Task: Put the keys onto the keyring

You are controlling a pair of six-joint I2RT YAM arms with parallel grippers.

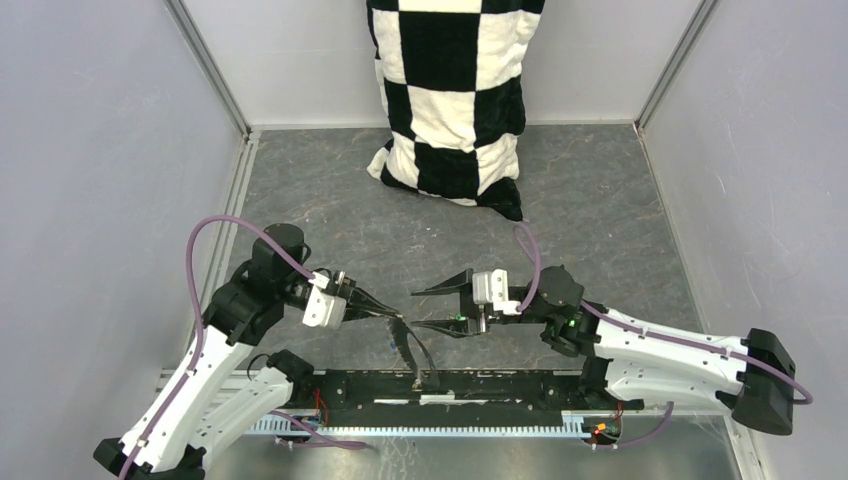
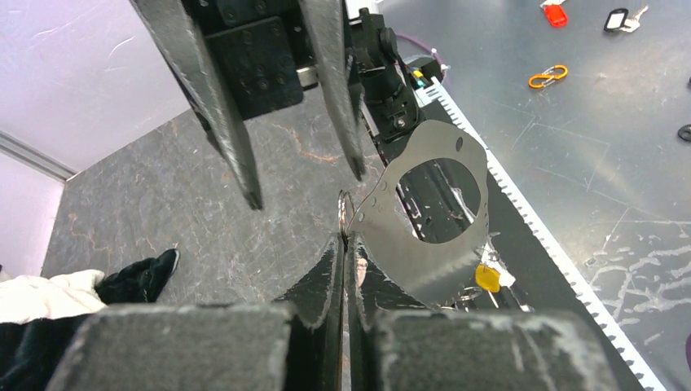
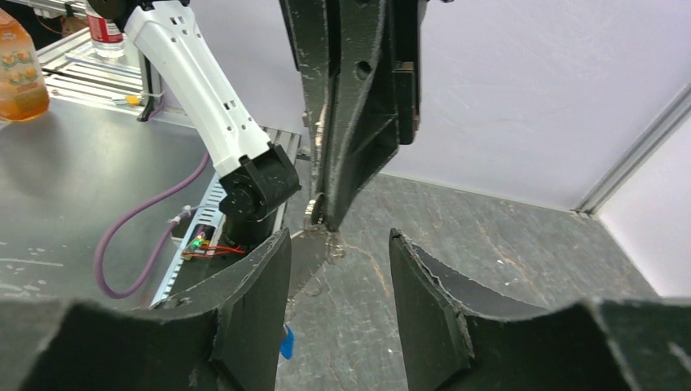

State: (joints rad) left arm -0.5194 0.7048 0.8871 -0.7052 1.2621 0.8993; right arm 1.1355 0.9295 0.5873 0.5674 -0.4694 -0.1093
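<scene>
Two grippers face off near the middle of your desk's [image 1: 600, 200] near edge: your left gripper [image 1: 395, 318] is clamped on the keyring [image 2: 424, 244], lifting it, likely so its ring faces your right gripper [image 1: 420, 307], whose fingers gape empty; a yellow key [image 2: 487, 278] sits by its low end.

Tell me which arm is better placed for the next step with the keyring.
Right, probably. The left gripper is shut on the keyring, so it is occupied. The right gripper is open, holds nothing and faces the keyring, so it is free to fetch a key.
</scene>
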